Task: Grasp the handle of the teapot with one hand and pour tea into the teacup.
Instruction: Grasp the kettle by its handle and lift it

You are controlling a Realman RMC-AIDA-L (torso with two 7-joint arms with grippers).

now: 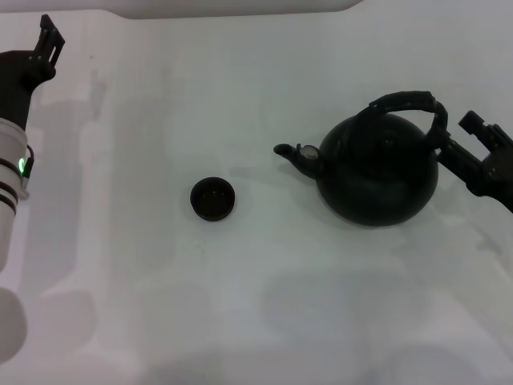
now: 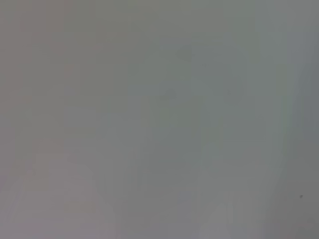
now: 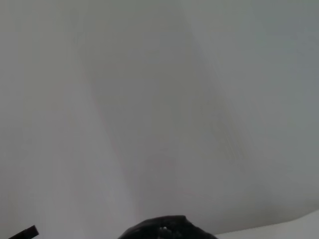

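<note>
- Two grippers are in the head view, and only the right gripper (image 1: 463, 138) is near the work: it sits at the far right, just beside the right end of the handle (image 1: 407, 101), at about that end's height
- The teapot (image 1: 377, 170) stands upright on the white table (image 1: 264, 305), right of centre, with its spout (image 1: 290, 152) pointing left toward the teacup (image 1: 212, 198)
- The handle arches over the top of the pot and runs left to right, the same line as the spout; the gripper comes in along that line from the right, not from above
- The right gripper is open, but I cannot tell whether it touches the handle
- The teacup sits left of the spout and slightly nearer, well apart from it, so a pour would need the pot carried left
- The left gripper (image 1: 46, 42) is parked at the far left, its jaws unreadable
</note>
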